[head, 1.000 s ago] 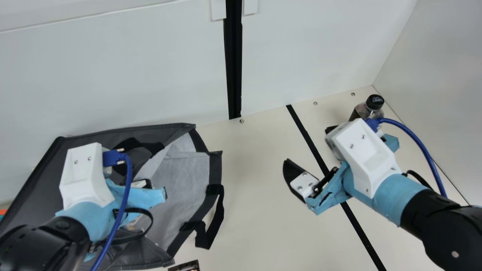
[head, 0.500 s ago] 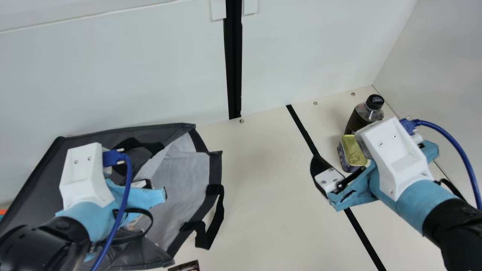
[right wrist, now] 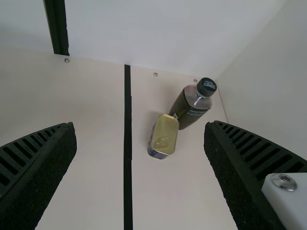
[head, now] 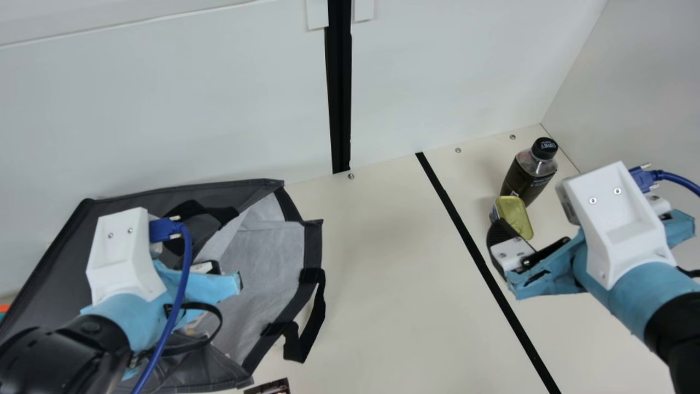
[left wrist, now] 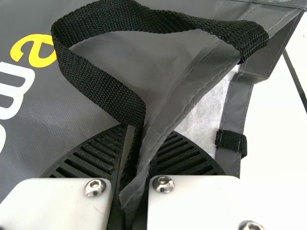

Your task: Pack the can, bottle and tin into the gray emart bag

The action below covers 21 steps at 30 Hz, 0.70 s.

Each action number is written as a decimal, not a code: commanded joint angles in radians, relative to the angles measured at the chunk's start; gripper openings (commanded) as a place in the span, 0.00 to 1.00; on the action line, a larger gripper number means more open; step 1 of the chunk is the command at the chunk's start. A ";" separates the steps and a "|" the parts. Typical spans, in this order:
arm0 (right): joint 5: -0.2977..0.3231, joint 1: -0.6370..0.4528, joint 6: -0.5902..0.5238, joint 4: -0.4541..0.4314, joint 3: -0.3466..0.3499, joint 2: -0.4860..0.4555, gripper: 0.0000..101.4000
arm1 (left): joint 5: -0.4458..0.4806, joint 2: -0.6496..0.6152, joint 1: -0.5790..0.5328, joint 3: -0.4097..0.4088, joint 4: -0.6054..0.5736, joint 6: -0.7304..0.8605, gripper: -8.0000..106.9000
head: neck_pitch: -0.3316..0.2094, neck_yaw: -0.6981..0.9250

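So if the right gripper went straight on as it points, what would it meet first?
Probably the tin, seen between the open fingers of the right gripper, with the bottle just beyond; depth is unclear.

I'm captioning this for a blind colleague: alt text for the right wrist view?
The open right gripper faces a gold-topped tin beside a dark bottle on a cream table, near a black stripe.

Gold-topped tin, black-capped dark bottle, dark-gray bag with black straps.
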 commanded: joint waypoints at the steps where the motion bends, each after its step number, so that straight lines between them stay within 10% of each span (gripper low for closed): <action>1: 0.033 0.010 0.036 -0.043 -0.016 -0.001 0.90 | 0.000 0.000 0.000 0.000 0.000 0.000 0.16 | -0.023 -0.001; 21: 0.258 0.159 0.212 -0.249 -0.172 0.002 0.90 | 0.000 0.000 0.000 0.000 0.000 0.000 0.16 | -0.023 -0.001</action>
